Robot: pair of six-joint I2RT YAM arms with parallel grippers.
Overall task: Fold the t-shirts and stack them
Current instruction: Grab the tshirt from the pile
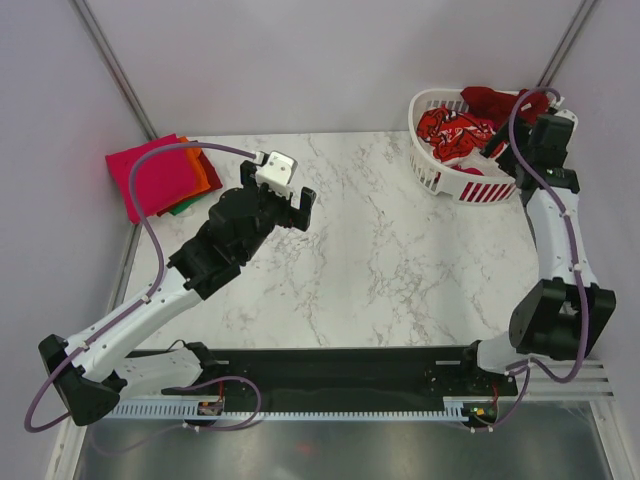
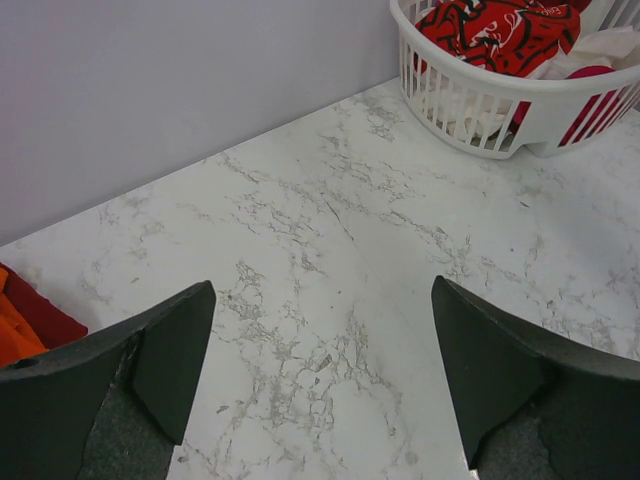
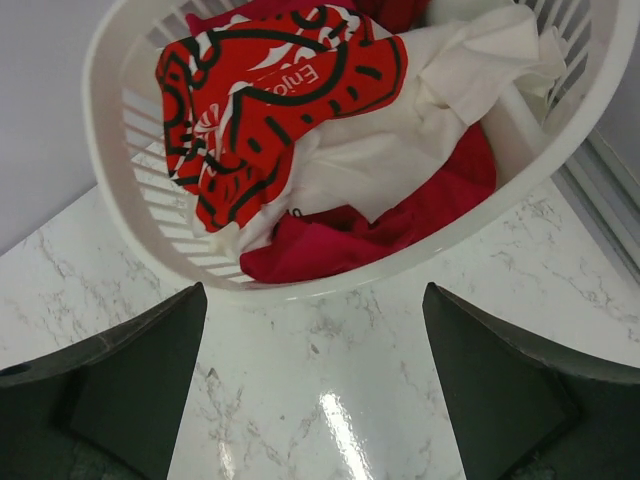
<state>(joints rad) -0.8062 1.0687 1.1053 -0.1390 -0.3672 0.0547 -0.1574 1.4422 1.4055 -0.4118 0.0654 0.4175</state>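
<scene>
A stack of folded t-shirts (image 1: 160, 178), magenta-pink on top with orange and green edges under it, lies at the table's far left corner. Its orange and dark red edge shows in the left wrist view (image 2: 25, 320). My left gripper (image 1: 290, 205) is open and empty over the marble, right of the stack. The white basket (image 1: 450, 180) at the far right holds a red Coca-Cola shirt (image 3: 265, 90), a cream-white shirt (image 3: 400, 130) and a crimson shirt (image 3: 380, 235). My right gripper (image 1: 500, 150) is open and empty, just in front of the basket's rim (image 3: 330, 288).
The marble table top (image 1: 380, 260) spreads between the stack and the basket. Grey walls close the back and both sides. A metal rail runs along the table's right edge (image 3: 610, 180). The arm bases sit on a black plate at the near edge (image 1: 340, 385).
</scene>
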